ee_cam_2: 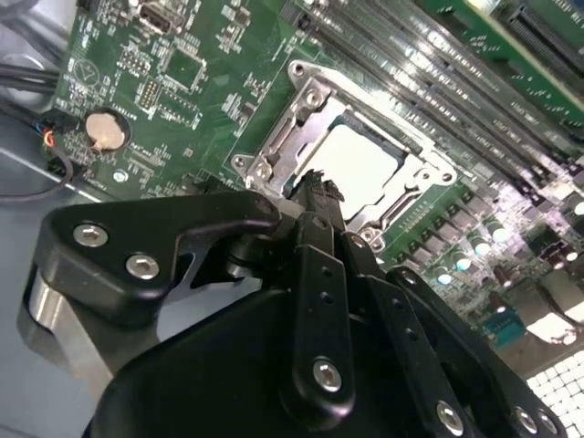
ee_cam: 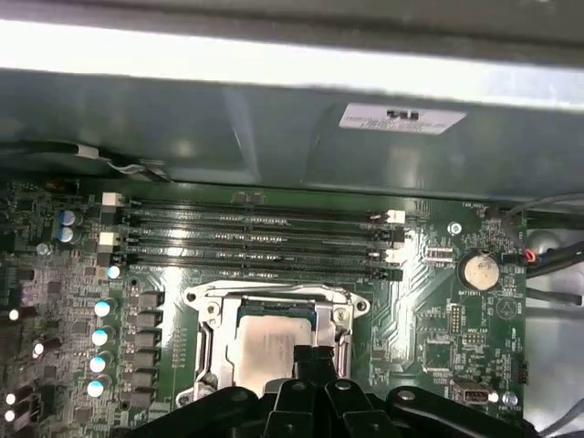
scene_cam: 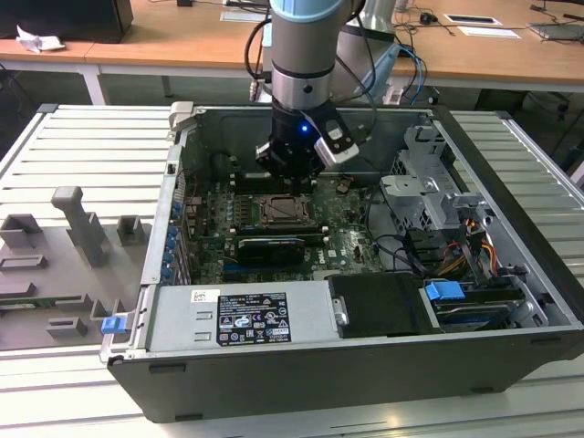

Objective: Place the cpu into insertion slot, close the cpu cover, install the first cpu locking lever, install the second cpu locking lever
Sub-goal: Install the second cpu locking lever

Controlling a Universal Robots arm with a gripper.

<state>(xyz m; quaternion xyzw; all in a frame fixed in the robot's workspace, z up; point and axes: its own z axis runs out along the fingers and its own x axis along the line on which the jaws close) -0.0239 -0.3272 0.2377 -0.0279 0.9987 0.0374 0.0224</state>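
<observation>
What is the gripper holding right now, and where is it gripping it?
Nothing visibly. The gripper has its fingers together above the cpu, which sits in the insertion slot.

matt metal cpu (ee_cam: 265,347), glossy silver cpu cover (ee_cam: 208,315)

Tight room over the socket

My gripper (ee_cam_2: 315,187) hangs just above the cpu (ee_cam_2: 360,164); memory slots (ee_cam: 255,242) and case wall (ee_cam: 274,137) crowd one side.

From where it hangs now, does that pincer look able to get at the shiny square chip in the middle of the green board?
Probably yes. The pincer hangs right by the cpu, which lies in its socket under the closed cpu cover. Nothing stands between them, and the open computer case leaves room overhead.
</observation>
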